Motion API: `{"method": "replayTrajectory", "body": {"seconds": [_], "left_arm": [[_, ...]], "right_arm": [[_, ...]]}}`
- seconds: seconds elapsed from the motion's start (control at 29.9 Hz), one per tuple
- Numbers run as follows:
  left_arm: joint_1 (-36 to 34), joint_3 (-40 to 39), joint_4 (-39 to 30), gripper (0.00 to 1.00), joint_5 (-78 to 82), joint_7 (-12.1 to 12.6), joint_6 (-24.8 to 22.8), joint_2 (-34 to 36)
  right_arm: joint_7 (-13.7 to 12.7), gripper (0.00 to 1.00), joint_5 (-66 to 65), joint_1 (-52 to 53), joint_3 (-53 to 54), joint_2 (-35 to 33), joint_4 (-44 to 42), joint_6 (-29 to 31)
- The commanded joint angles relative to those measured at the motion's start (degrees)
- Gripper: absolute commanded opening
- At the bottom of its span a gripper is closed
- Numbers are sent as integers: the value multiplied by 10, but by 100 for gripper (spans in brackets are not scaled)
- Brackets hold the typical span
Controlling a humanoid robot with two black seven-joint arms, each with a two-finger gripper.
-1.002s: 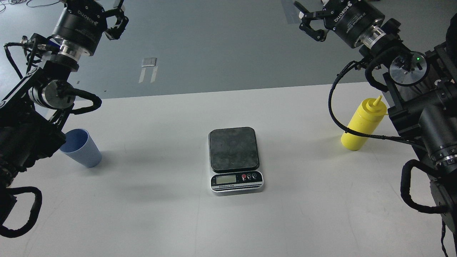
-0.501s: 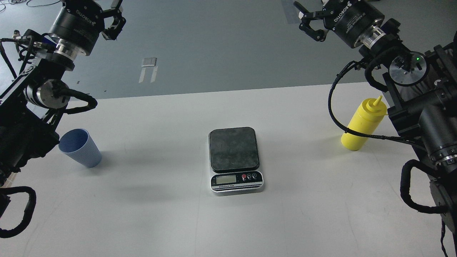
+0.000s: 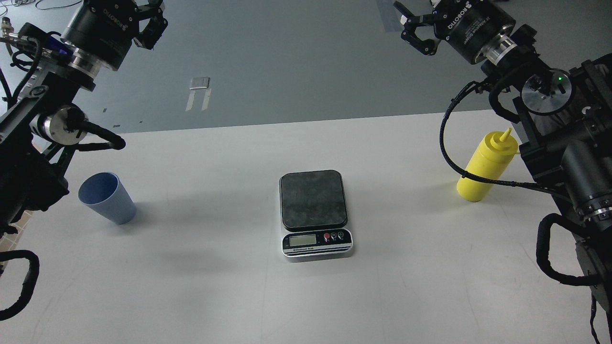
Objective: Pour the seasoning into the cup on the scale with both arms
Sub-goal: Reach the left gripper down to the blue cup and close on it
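The light-blue ribbed cup [image 3: 107,198] stands on the white table at the left, apart from everything. The scale [image 3: 314,212] sits mid-table with its dark platform bare and its display facing me. The yellow squeeze bottle of seasoning [image 3: 486,167] stands upright at the right, close to my right arm, with a black cable crossing its lower part. My left gripper [image 3: 154,25] is raised high at the top left, far above and behind the cup, open and empty. My right gripper [image 3: 414,29] is raised at the top right, above and behind the bottle, open and empty.
The table's far edge [image 3: 287,123] runs across the view, with grey floor beyond it. My left arm's links [image 3: 28,157] hang beside the cup. My right arm's links [image 3: 569,157] stand just right of the bottle.
My left arm has drawn up and to the left, so the cup's rim now shows in full. The right arm, cup, scale and bottle have stayed put.
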Motion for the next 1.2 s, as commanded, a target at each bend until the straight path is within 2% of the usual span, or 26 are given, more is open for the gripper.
{"method": "replayTrajectory", "body": {"seconds": [0.0,0.23,0.3,0.4,0.5,0.53,0.57,0.63,0.77,0.87,1.17], "left_arm": [[4,1,-44,97,87,0,0,23],[33,0,-169,97,299,0,0,101],[52,1,-211,96,364,0,15,139],[72,0,-238,94,408,0,31,168],[106,1,-265,94,478,0,89,207],[121,1,-270,94,507,0,123,217],[138,1,-272,94,540,0,157,228],[155,1,-272,94,582,0,186,235],[215,5,-263,94,727,0,279,250],[239,7,-250,94,757,0,295,265],[279,19,-167,91,763,0,295,310]], "right_arm": [[0,99,0,0,-1,-1,1,0],[0,99,1,0,-1,-1,1,0],[0,99,1,-1,-1,-1,1,0],[0,99,1,-1,-1,0,1,0],[0,99,1,-1,0,2,1,0],[0,99,1,0,0,3,1,0],[0,99,1,0,0,3,1,0],[0,99,1,0,0,3,1,0],[0,99,2,0,0,4,1,0],[0,99,1,0,0,4,1,0],[0,99,1,-1,0,5,1,0]]}}
